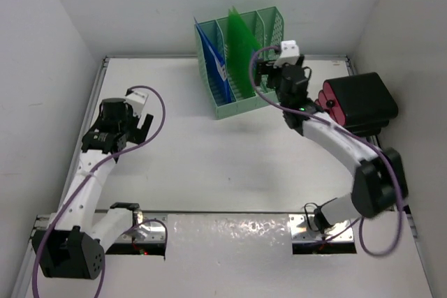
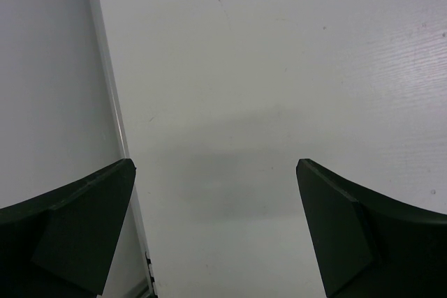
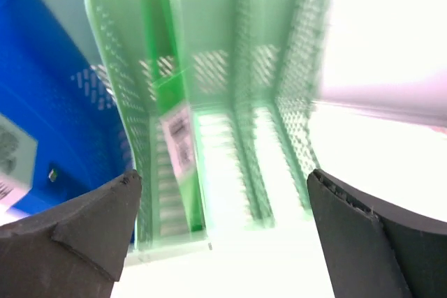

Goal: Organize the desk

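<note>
Here left fingers (image 2: 70,228) gape over desk (image 2: 265,61) by rail (image 2: 106,68) — right fingers (image 3: 77,235) gape at rack (image 3: 209,68).

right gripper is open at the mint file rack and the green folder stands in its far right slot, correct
Not quite: the top external view shows the green folder in the slot beside the blue folder, left of the file rack's middle, not far right. The right gripper is open at the rack.
</note>
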Robot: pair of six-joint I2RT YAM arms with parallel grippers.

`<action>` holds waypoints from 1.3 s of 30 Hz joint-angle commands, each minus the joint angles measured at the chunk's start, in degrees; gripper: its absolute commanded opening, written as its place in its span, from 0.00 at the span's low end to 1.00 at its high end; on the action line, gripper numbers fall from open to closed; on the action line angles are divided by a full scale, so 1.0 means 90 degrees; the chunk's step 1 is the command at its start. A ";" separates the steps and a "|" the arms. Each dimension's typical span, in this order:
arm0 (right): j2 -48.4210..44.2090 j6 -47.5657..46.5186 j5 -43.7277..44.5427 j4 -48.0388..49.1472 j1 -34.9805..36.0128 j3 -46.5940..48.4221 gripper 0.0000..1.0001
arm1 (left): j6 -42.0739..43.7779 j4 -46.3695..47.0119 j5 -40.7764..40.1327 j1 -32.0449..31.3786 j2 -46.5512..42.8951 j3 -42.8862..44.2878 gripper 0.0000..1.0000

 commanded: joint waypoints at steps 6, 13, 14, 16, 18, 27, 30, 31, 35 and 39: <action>-0.3098 0.1320 -0.0148 -0.4130 -0.0030 -0.1957 0.99 | 0.0304 -0.0329 -0.0622 0.0118 -0.1668 -0.1428 1.00; -0.6373 0.2561 -0.0791 -0.4403 -0.0030 -0.4985 0.99 | 0.0451 -0.0633 -0.0846 0.0352 -0.2976 -0.2347 1.00; -0.6669 0.2571 -0.0929 -0.4481 -0.0021 -0.5133 0.99 | 0.0432 -0.0603 -0.0818 0.0362 -0.3036 -0.2348 1.00; -0.7439 0.2572 -0.1203 -0.4841 -0.0021 -0.5398 0.99 | 0.0325 -0.0622 -0.0701 0.0362 -0.3095 -0.2251 1.00; -0.7871 0.2543 -0.1311 -0.5377 -0.0030 -0.5457 0.99 | 0.0314 -0.0622 -0.0700 0.0362 -0.3105 -0.2250 1.00; -0.9094 0.2747 -0.1311 -0.5546 -0.0021 -0.6014 0.99 | 0.0041 -0.0213 -0.1139 0.0381 -0.3886 -0.2543 1.00; -0.9094 0.2796 -0.1165 -0.5488 -0.0030 -0.6130 0.99 | 0.0021 -0.0144 -0.1140 0.0391 -0.4013 -0.2582 1.00; -0.9133 0.2806 -0.1126 -0.5420 -0.0030 -0.6179 0.99 | 0.0031 -0.0134 -0.1140 0.0391 -0.4023 -0.2573 1.00; -0.9299 0.2826 -0.0882 -0.5351 -0.0030 -0.6307 0.99 | 0.0031 -0.0115 -0.1150 0.0401 -0.4062 -0.2602 1.00; -0.9562 0.2816 -0.0764 -0.5332 -0.0030 -0.6365 0.99 | 0.0031 -0.0115 -0.1159 0.0420 -0.4101 -0.2602 0.99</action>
